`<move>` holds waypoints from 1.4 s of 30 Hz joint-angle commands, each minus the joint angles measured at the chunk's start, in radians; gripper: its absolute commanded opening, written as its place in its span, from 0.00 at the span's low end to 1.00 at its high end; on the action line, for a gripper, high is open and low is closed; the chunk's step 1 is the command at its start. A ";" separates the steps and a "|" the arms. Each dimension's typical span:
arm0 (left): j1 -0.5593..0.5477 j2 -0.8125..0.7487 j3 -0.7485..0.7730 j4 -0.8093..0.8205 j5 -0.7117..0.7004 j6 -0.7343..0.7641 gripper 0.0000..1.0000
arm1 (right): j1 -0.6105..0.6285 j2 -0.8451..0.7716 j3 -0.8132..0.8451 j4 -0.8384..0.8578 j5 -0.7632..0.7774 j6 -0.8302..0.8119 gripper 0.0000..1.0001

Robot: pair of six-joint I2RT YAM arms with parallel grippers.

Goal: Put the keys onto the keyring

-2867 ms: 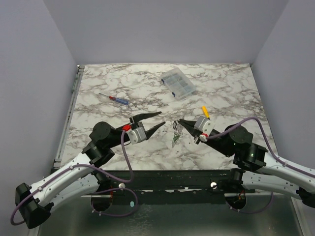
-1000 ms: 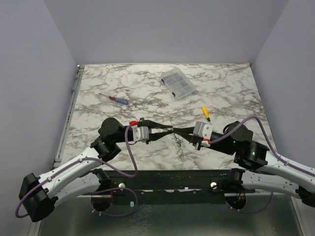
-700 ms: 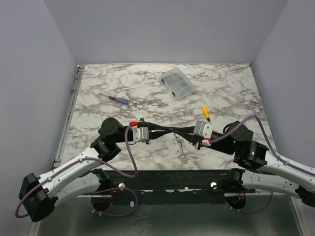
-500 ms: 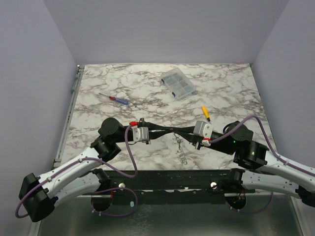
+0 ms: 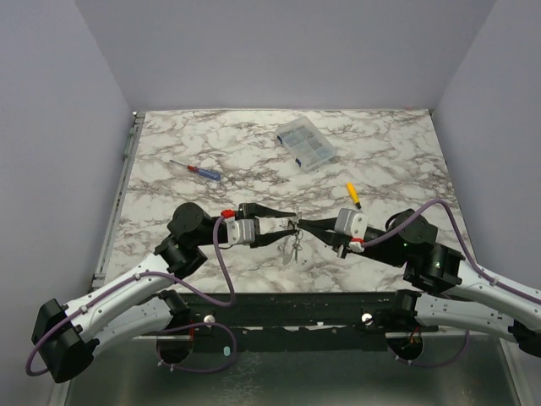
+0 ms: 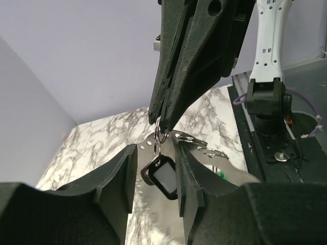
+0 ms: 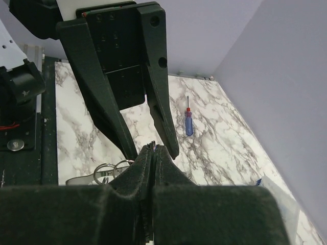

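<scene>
My right gripper (image 5: 303,225) (image 7: 154,149) is shut on a thin metal keyring (image 6: 161,133) at its tips. Below the ring hang a black tag (image 6: 164,176) and the small silvery keys (image 5: 293,243), well above the marble table (image 5: 211,135). More linked rings (image 7: 104,171) and silvery keys (image 6: 214,151) show below the tips. My left gripper (image 5: 290,223) (image 6: 156,153) faces the right one tip to tip. It is open, with one finger on each side of the hanging tag, and I cannot tell whether it touches the tag.
A blue and red screwdriver (image 5: 196,170) (image 7: 188,122) lies at the left back. A clear plastic parts box (image 5: 306,144) sits at the back centre. A yellow-handled screwdriver (image 5: 352,194) lies just behind my right gripper. The table's front edge is well below both grippers.
The key cluster hung below the right gripper; now it hangs bunched between the two grippers. My left gripper's fingers have moved slightly closer together.
</scene>
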 commanded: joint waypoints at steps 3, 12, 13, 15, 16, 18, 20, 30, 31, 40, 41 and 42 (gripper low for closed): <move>0.004 -0.017 0.010 0.000 0.022 -0.003 0.37 | 0.003 -0.007 0.008 0.027 0.019 -0.007 0.01; 0.004 -0.018 0.013 0.002 0.030 -0.013 0.32 | 0.003 0.003 0.005 0.026 0.020 -0.011 0.01; 0.005 -0.017 0.013 0.004 0.032 -0.016 0.32 | 0.003 0.005 0.006 0.028 0.019 -0.011 0.01; 0.004 -0.016 0.013 0.006 0.035 -0.018 0.32 | 0.003 0.010 0.005 0.029 0.017 -0.013 0.01; 0.004 -0.015 0.013 0.007 0.037 -0.020 0.32 | 0.003 0.013 0.005 0.030 0.016 -0.015 0.01; 0.004 -0.015 0.013 0.010 0.038 -0.024 0.34 | 0.003 0.018 0.005 0.030 0.013 -0.017 0.01; 0.004 -0.016 0.013 0.013 0.038 -0.027 0.34 | 0.003 0.026 0.007 0.026 0.010 -0.019 0.01; 0.003 -0.006 0.010 0.014 0.016 -0.034 0.01 | 0.003 0.017 0.013 0.030 -0.002 -0.016 0.01; 0.003 -0.005 0.011 0.014 0.015 -0.034 0.00 | 0.003 0.014 0.011 0.030 -0.003 -0.015 0.01; 0.004 -0.002 0.031 -0.071 -0.050 0.030 0.00 | 0.003 0.003 0.079 -0.044 0.013 -0.008 0.30; 0.004 0.000 0.035 -0.082 -0.057 0.039 0.00 | 0.003 0.006 0.104 -0.073 0.030 -0.013 0.37; 0.004 0.001 0.038 -0.093 -0.061 0.049 0.00 | 0.003 0.011 0.133 -0.115 0.050 -0.019 0.42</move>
